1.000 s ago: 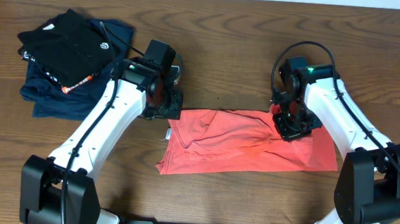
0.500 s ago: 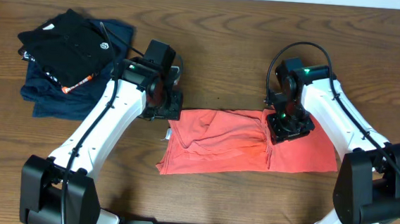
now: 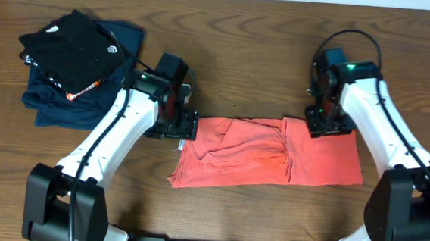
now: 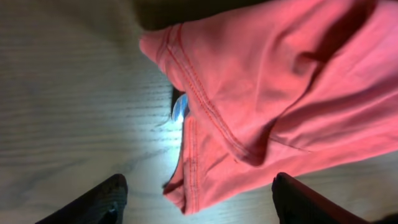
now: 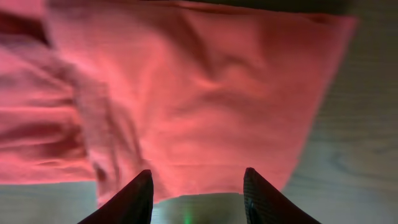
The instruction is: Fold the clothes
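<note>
hovering over coral t-shirt [image 3: 261, 160]: left gripper [image 3: 177, 125], right gripper [image 3: 329, 128], jaws apart, empty

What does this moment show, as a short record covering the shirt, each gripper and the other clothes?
shirt: coral-red T-shirt, folded into a rumpled band, lying on the wooden table
left gripper: open, over the shirt's left end, holding nothing
right gripper: open, over the shirt's right part, holding nothing
other clothes: black folded garment on a navy-blue garment, far left
</note>
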